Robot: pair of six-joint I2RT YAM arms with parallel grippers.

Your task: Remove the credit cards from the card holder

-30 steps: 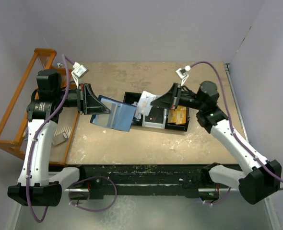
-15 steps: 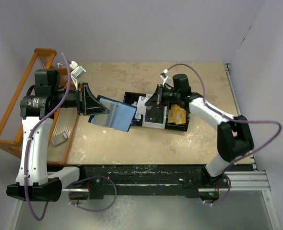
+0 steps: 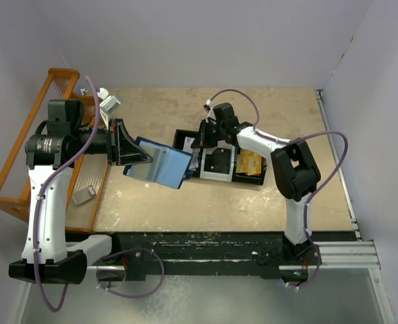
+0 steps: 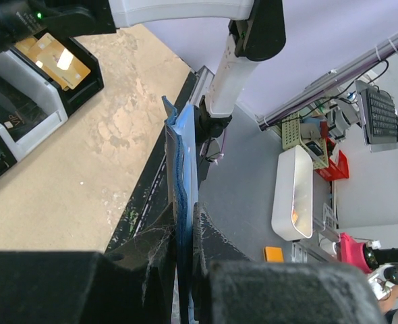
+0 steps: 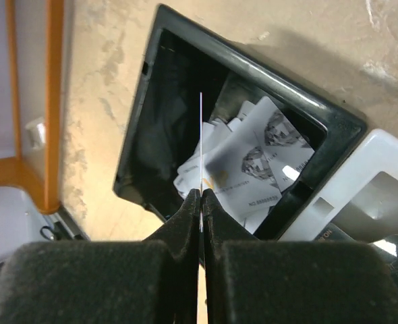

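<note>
The card holder [image 3: 164, 165], a navy folding wallet with paler inner faces, hangs open above the table left of centre. My left gripper [image 3: 144, 156] is shut on its left edge. In the left wrist view the card holder [image 4: 182, 155] stands edge-on between the fingers of my left gripper [image 4: 183, 219]. My right gripper [image 3: 202, 140] hovers over the left compartment of the black tray [image 3: 249, 182]. It is shut on a thin card [image 5: 201, 135], seen edge-on as a white line rising from the right gripper [image 5: 202, 194]. White cards [image 5: 260, 155] lie below it.
The tray's middle compartment holds a white box [image 3: 218, 162] and its right one holds gold cards [image 3: 251, 163]. An orange wooden rack [image 3: 23, 155] stands off the table's left side, with a small grey object [image 3: 84, 196] inside it.
My right arm has swung left, from beside the gold cards to over the tray's left compartment, with its jaws staying shut. The left gripper and card holder barely moved.
</note>
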